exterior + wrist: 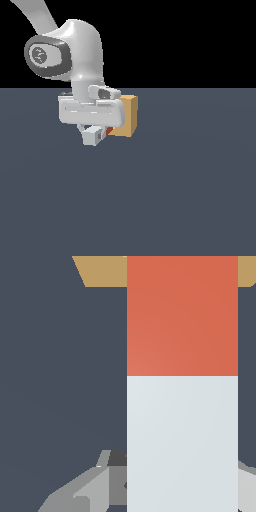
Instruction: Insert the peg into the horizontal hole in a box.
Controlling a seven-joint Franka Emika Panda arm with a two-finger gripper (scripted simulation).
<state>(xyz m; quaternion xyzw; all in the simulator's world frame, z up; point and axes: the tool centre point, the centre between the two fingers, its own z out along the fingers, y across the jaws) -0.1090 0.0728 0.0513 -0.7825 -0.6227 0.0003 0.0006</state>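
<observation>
The peg (pixel 182 406) is a square bar, white at the near half and red at the far half. In the wrist view its red end reaches up to the tan-orange box (pixel 100 271). My gripper (pixel 95 131) is shut on the white part of the peg. In the exterior view the white end (pixel 91 136) sticks out below the hand and a bit of the red end (pixel 109 131) shows against the box (pixel 127 117). The hole is hidden behind the peg and hand. I cannot tell whether the red tip is inside the box.
The dark grey-blue floor (pixel 175 190) spreads around the box. The arm's wrist and hand (pixel 85 75) cover the box's side at the exterior view's left.
</observation>
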